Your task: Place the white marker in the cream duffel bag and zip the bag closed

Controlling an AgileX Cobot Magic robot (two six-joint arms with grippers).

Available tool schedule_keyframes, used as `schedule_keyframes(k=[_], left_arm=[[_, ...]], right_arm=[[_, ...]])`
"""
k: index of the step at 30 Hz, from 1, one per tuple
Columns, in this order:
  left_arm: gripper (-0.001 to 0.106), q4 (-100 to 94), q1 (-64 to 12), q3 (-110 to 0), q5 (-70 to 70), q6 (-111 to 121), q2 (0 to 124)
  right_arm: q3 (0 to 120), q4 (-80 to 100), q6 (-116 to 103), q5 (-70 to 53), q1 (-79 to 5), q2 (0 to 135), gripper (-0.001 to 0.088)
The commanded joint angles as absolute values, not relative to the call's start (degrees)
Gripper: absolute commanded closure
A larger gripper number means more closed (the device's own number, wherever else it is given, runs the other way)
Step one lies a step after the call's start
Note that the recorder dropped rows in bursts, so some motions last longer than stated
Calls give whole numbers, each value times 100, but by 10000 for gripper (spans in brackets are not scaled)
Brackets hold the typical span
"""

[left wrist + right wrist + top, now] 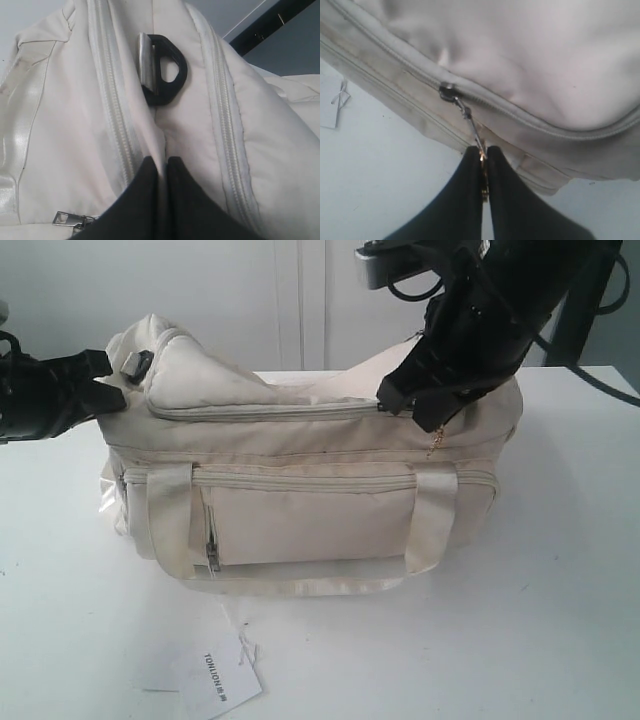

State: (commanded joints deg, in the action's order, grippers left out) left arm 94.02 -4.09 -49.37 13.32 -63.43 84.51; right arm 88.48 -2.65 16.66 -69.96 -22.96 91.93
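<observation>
The cream duffel bag [300, 510] stands on the white table with its curved top zipper [260, 410] drawn together along the stretch I can see. At the bag's left end my left gripper [115, 382] is shut, pinching a fold of the bag's fabric [125, 75] just below the dark end clip [167, 70]; the gripper [163, 162] shows cloth between its tips. Over the bag's right end my right gripper [400, 405] is shut on the thin metal zipper pull [470, 120], which hangs from the slider [446, 90]; its tips [484, 152] clamp the pull. The white marker is out of view.
A flat white paper tag [222, 680] with dark print lies on the table in front of the bag, also seen in the right wrist view [332, 102]. The front pocket's metal zip pull [213, 550] hangs at the left. Black cables and arm parts [560, 300] stand at the back right.
</observation>
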Motion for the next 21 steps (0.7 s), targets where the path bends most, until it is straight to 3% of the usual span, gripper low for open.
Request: schedule_keyframes(k=[15,21], left_arm=[[1050,9379,-409,-4937,1427,-6343,8451],[946,9329,-409,-4937,1470,-6304,8408]], right_arm=[[8848,-498,1806,-6996,-2047,9184,868],[8848,-809,2038,-6996,-2047,9184,868]])
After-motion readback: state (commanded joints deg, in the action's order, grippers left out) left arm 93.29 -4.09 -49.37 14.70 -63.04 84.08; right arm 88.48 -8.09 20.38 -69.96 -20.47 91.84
